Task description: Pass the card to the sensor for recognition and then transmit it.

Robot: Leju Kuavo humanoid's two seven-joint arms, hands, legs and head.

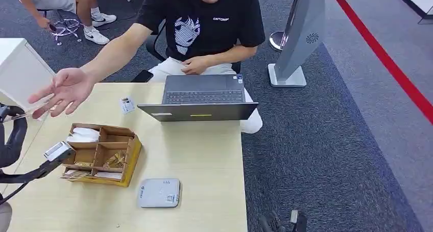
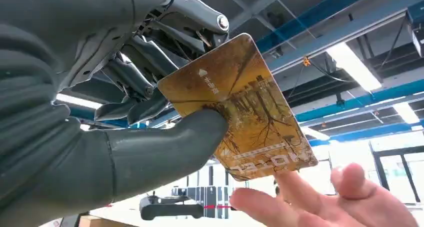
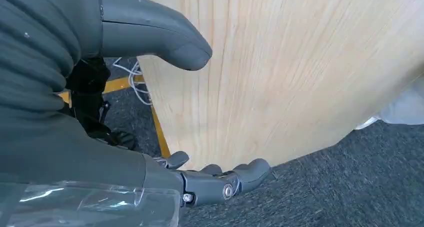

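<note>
A golden card (image 2: 240, 107) is pinched between the thumb and fingers of my left hand (image 2: 150, 102). In the head view that hand (image 1: 9, 114) is raised at the far left edge of the table. A person's open palm (image 1: 66, 91) reaches toward it, and their fingertips (image 2: 300, 197) lie right beside the card's free edge. The sensor, a flat grey-white reader (image 1: 159, 192), lies on the table near my side. My right hand (image 3: 200, 112) hangs by the table's edge with thumb and fingers apart, holding nothing; it also shows low in the head view (image 1: 283, 223).
A wooden organiser box (image 1: 104, 153) with cards and white paper stands left of the reader. An open laptop (image 1: 201, 96) faces the seated person, and a small card (image 1: 126, 105) lies beside it. The wooden table (image 1: 204, 155) ends at grey carpet on the right.
</note>
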